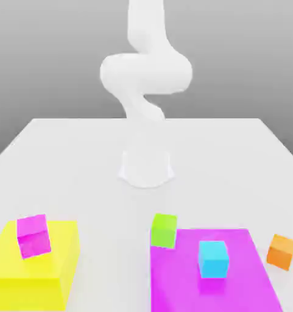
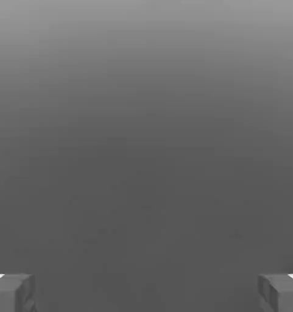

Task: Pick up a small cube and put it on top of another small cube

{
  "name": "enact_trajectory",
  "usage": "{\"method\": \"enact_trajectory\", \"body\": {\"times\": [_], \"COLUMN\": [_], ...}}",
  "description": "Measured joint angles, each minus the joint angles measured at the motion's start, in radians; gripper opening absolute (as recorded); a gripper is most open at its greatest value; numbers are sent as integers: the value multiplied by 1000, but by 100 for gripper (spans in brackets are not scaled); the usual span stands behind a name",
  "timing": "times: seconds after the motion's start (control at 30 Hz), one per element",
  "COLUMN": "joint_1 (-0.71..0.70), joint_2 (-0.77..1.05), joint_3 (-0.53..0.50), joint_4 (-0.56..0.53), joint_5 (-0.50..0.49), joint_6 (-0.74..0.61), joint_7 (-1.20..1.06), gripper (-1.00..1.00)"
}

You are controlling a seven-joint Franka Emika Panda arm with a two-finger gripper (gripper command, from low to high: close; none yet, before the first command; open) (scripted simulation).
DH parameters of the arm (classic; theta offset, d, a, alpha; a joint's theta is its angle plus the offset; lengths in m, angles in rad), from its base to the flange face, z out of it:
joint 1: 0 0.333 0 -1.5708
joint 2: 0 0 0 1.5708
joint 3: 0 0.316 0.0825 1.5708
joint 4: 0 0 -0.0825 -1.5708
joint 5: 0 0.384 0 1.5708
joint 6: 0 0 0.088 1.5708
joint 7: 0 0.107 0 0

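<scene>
Over the magenta cube and yellow block, a low swing would have risked a knock. The empty end effector was spread wide. At the exterior view's right, the orange cube sat askew on the tabletop; misaligned jaws could skew it.

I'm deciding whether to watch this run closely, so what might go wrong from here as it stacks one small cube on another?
The orange cube sits turned at an angle, so the open fingers might meet its corners and twist it. If the cyan cube is the base, its small top leaves little room for an off-centre release. The green cube stands nearby and might get bumped on the way down.
</scene>
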Motion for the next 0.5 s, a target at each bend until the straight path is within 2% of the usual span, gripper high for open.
{"method": "enact_trajectory", "body": {"times": [0.3,0.5], "joint_1": [202,293], "joint_2": [336,552], "joint_3": [24,92], "joint_4": [-59,-98], "joint_5": [126,152], "joint_6": [129,217], "joint_7": [-188,-270], "gripper": [0,0]}}
